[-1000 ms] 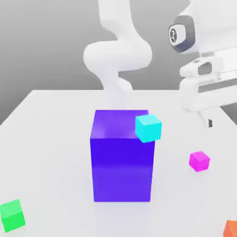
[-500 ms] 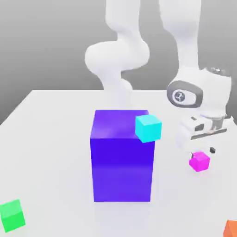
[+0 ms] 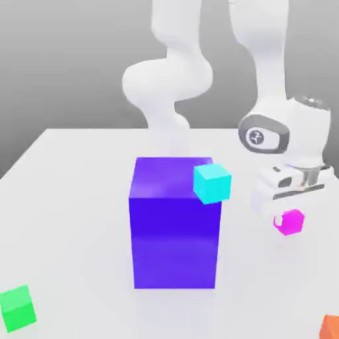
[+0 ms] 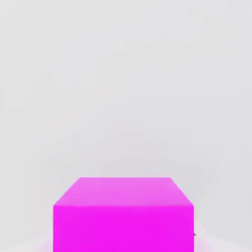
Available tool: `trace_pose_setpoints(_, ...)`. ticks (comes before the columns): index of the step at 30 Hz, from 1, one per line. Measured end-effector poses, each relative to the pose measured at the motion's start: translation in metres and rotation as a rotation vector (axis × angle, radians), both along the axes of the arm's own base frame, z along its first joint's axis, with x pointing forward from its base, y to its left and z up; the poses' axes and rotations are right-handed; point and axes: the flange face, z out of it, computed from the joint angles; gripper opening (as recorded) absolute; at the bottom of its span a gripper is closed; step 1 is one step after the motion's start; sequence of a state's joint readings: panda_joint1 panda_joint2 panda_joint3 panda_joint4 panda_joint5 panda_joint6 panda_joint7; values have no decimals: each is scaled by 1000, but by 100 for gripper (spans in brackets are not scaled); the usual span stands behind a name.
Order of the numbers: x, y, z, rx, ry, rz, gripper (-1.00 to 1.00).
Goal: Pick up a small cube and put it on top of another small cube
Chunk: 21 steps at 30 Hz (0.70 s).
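One gripper (image 3: 289, 213), shut tight on one small pink cube (image 3: 289, 222), held just under the hand and a bit off the white table (image 3: 73, 198). Seen up close from the hand too (image 4: 123, 216). Just beside the hand: one cyan cube (image 3: 212, 183), stuck at the top corner of one big blue-purple block (image 3: 174, 225). Far from the hand: one green cube (image 3: 17, 308). Near, low down: one orange cube (image 3: 330, 327). A second ago: hand high and wide open, pink cube flat on the table.
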<state>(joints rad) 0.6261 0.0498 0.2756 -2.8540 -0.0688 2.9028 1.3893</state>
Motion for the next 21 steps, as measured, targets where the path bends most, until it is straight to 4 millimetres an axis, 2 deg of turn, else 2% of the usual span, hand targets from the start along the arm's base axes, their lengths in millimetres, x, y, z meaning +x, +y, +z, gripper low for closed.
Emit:
trace_pose_setpoints(4, 27, 28, 11, 15, -35, 78, -100)
trace_pose_setpoints(7, 82, 24, 13, 13, -52, 85, -100)
trace_pose_setpoints(10, 146, 1, 15, 2, -66, 72, -100)
trace_pose_setpoints(13, 208, -35, 16, -15, -79, 58, -100)
trace_pose_setpoints(16, 265, -86, 17, -37, -87, 39, -100)
trace_pose_setpoints(18, 289, -135, 19, -52, -77, -10, -100)
trace_pose_setpoints(21, 308, -210, 23, -64, -57, -92, -100)
